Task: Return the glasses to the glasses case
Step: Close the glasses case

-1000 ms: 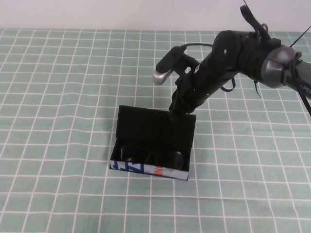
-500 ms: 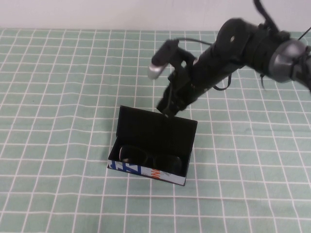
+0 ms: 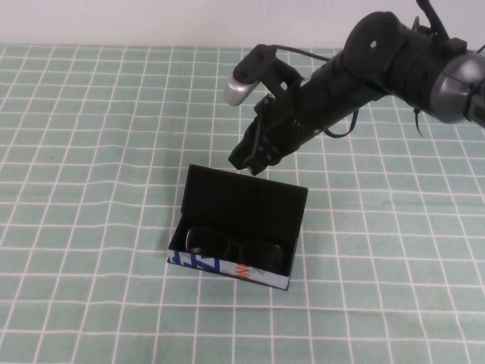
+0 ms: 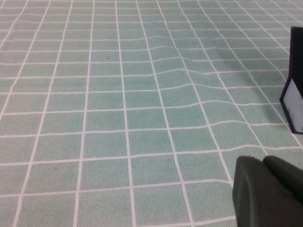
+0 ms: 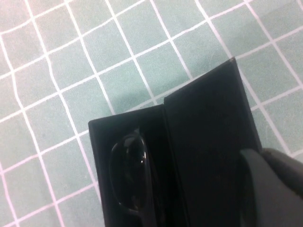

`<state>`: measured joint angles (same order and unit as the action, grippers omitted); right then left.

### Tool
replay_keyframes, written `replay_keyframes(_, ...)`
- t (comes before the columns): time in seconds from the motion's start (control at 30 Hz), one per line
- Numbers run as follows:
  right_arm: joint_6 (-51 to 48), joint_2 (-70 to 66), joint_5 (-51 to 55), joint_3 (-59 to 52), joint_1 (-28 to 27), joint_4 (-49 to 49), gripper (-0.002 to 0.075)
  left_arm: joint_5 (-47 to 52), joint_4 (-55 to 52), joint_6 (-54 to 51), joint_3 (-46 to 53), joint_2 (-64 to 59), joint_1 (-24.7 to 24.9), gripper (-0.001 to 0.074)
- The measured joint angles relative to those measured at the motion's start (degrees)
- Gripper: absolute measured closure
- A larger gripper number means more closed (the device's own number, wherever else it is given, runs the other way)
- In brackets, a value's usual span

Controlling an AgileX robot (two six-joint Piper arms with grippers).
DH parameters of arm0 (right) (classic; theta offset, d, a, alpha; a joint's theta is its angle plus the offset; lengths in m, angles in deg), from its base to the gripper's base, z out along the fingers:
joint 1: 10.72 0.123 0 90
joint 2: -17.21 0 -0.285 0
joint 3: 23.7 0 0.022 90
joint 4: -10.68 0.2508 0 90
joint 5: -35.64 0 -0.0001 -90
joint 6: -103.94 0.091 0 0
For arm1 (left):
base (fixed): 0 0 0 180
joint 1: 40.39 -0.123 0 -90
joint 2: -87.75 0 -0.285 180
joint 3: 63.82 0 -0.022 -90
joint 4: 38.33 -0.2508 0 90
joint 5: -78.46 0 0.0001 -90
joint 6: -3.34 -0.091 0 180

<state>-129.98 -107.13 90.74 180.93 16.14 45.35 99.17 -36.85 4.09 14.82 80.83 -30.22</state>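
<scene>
The glasses case (image 3: 244, 203) stands open on the checked cloth, lid up, its white printed front (image 3: 227, 267) facing me. The black glasses (image 3: 231, 244) lie inside it, also seen as a dark lens (image 5: 129, 172) beside the raised lid (image 5: 208, 132) in the right wrist view. My right gripper (image 3: 247, 158) hovers shut and empty just above and behind the lid's top edge, not touching it; its fingers (image 5: 274, 184) end just short of the lid. My left gripper (image 4: 265, 163) is shut, empty, low over the cloth; one end of the case (image 4: 296, 90) shows off to its side.
A green cloth with a white grid (image 3: 91, 152) covers the whole table, slightly wrinkled (image 4: 180, 71) in front of the left gripper. A pale wall (image 3: 151, 23) runs along the far edge. The right arm (image 3: 394, 64) reaches in from the far right.
My right gripper has moved left along the lid's top edge and lifted off it. The case shifted slightly left. The glasses stayed inside.
</scene>
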Motion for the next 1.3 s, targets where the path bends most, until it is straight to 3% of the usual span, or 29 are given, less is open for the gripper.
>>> replay_keyframes(0.47,0.00,0.00,-0.36,0.00,0.00,3.55,0.0739,-1.09,0.19,1.61,0.00,0.00,0.00,0.0738)
replay_keyframes(0.63,0.04,0.00,-0.05,0.00,0.00,6.54,0.0739,-16.21,21.18,12.50,0.19,0.00,0.00,0.0738)
replay_keyframes(0.73,-1.08,0.00,-0.28,0.00,-0.12,11.16,0.0739,-22.95,27.01,14.52,-1.04,0.00,0.00,0.0738)
replay_keyframes(0.97,-4.37,0.00,-3.10,0.00,-0.38,17.20,0.0739,-23.99,11.33,15.34,-18.08,0.00,0.00,0.0738)
replay_keyframes(1.07,-4.49,0.00,-4.32,0.00,-0.89,17.20,0.0739,-19.28,8.76,15.85,-26.53,-2.51,0.00,0.0738)
replay_keyframes(1.3,-4.13,0.00,-4.79,0.00,-3.33,17.20,0.0739,9.44,6.49,2.97,-42.76,-25.83,0.00,0.0738)
